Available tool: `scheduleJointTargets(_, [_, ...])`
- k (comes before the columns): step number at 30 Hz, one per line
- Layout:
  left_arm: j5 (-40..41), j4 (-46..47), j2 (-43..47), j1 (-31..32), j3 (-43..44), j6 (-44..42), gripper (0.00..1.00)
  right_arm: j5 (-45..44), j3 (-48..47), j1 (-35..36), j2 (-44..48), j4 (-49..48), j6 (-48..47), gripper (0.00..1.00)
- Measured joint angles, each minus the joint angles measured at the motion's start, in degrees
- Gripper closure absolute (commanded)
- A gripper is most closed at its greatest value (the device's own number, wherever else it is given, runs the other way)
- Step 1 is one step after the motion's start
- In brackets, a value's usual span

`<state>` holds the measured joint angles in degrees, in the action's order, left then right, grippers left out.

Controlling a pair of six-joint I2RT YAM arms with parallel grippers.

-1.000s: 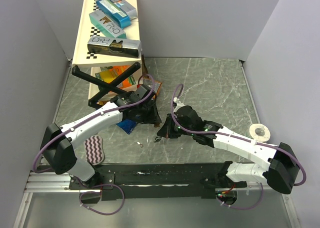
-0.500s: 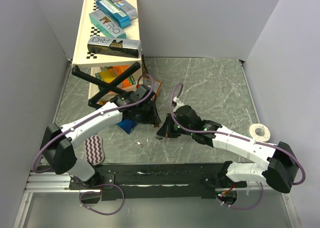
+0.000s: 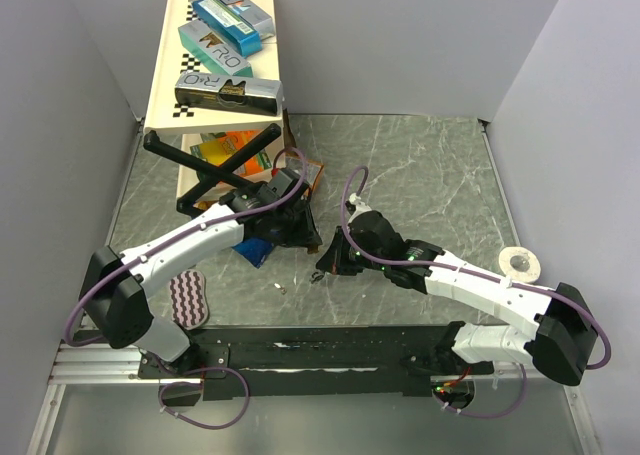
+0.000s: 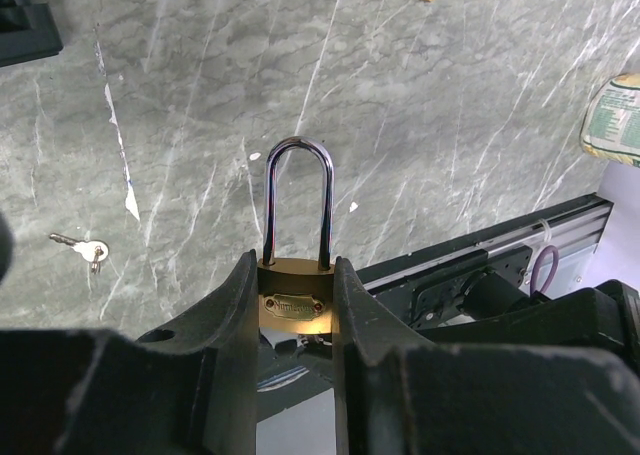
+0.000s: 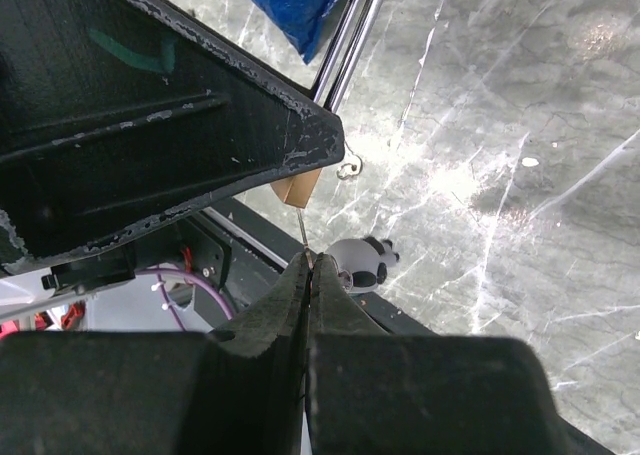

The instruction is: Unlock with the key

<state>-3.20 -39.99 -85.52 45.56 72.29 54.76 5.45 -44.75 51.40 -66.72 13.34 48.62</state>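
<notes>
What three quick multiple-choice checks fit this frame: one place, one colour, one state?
1. Where is the brass padlock with the silver shackle?
A) flat on the marble
B) between the left gripper's fingers
C) on the cream board

2. What colour is the small round tape roll?
A) white
B) red
C) black

3. How is the right gripper?
A) spread wide
B) shut on a blue bag
C) shut on a thin metal key

Key: 1 B, black fingers flank its brass body; 2 A, it shows plainly white from above; 3 C, the fingertips meet around the thin blade.
</notes>
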Motion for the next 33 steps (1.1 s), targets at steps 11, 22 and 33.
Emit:
scheduleJointTargets(11, [0.0,0.42,0.55,0.0,-0.72,0.26,0.99,-0.07,-0.26,0.0,-0.02,-0.09,0.0,1.0])
scheduleJointTargets(22, [-0.02,1.16,0.63,-0.02,-0.72,0.48,0.99,0.04,-0.26,-0.7,-0.07,-0.5,1.25,1.0])
scheduleJointTargets(33, [0.46,1.27,0.66,-0.11,-0.85,0.5,0.99,0.61,-0.26,-1.2,-1.03,-1.16,1.92,1.0])
